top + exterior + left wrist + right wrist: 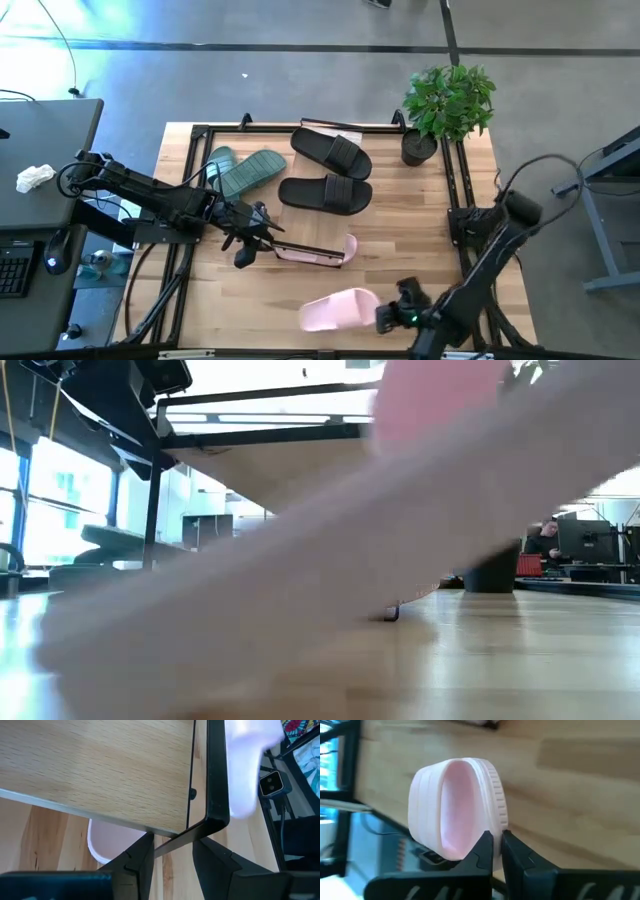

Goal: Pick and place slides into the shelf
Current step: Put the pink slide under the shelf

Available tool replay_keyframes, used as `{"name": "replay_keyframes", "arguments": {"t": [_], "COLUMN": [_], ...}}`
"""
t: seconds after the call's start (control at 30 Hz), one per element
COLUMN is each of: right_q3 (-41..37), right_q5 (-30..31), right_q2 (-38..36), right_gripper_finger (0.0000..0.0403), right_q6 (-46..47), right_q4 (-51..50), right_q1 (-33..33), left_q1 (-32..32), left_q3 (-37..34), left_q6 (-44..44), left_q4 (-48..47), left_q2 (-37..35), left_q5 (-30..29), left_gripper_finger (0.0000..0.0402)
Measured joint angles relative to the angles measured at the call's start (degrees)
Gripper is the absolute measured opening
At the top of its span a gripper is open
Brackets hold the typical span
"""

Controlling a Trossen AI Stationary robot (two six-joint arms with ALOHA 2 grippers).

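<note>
The shelf (100,765), a light wood plank on a thin black frame, stands level in the low view (300,470). My left gripper (245,248) is shut on the shelf's frame. A pale pink slide (350,246) lies under the plank, and its end also shows in the left wrist view (107,845). My right gripper (385,315) is shut on a second pale pink slide (338,308) near the table's front edge. This slide fills the low view as a pink blur (330,560). Two black slides (328,170) and green slides (245,170) lie farther back. My left gripper has a thin black frame bar (170,846) between its two fingers, next to the shelf's corner. The fingers slant down and lie across the bar. That end of the shelf is not raised, and the plank is level. My right gripper pinches the ribbed edge of the pink slide's sole (496,822) between its fingertips, at one end of the slide. The fingers slant down at it from the table's right. The slide is turned on its side, its strap arch (427,805) away from the fingers.
A potted plant (447,105) stands at the back right. Black mounting rails (455,190) run along the table's right and far sides. A small camera (272,782) sits at the front edge, close to the held slide. Bare wood lies in the front middle.
</note>
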Motion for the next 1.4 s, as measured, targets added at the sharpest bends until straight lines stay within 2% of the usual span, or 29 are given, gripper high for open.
{"name": "replay_keyframes", "arguments": {"t": [0.2, 0.37, 0.43, 0.53, 0.67, 1.0, 1.17, 1.4], "right_q3": [0.0, 0.0, 0.0, 0.0, -4.0, -13.1, -13.4, -13.8], "right_q5": [-7.3, -16.4, -17.9, -17.9, -13.4, -13.5, -9.5, -6.5], "right_q2": [-9.3, -15.3, -17.2, -19.7, -23.8, -28.0, -28.5, -28.6], "right_gripper_finger": [0.0, 0.0, 0.0, 0.0, 0.0, 0.0, 0.0, 0.0], "right_q6": [-0.3, -0.2, 0.0, 0.0, -0.4, -1.5, -2.0, -5.9], "right_q4": [-16.4, -27.6, -32.4, -37.4, -36.7, -36.8, -36.8, -37.2], "right_q1": [0.1, 0.3, 0.3, -0.3, -2.8, -10.1, -12.5, -19.0], "left_q1": [0.0, 0.0, 0.0, 0.0, 0.0, 0.0, 0.0, 0.0], "left_q3": [0.0, 0.0, 0.0, 0.0, 0.0, 0.0, 0.0, 0.0], "left_q6": [0.0, 0.0, 0.0, 0.0, 0.0, 0.0, 0.0, 0.0], "left_q4": [0.0, 0.0, 0.0, 0.0, 0.0, 0.0, 0.0, 0.1], "left_q2": [0.0, 0.0, 0.0, 0.0, 0.0, 0.0, 0.0, 0.0], "left_q5": [-0.4, -0.7, -0.9, -1.1, -1.4, -1.6, -1.7, -1.6], "left_gripper_finger": [0.0117, 0.0117, 0.0117, 0.0117, 0.0117, 0.0117, 0.0117, 0.0117]}}
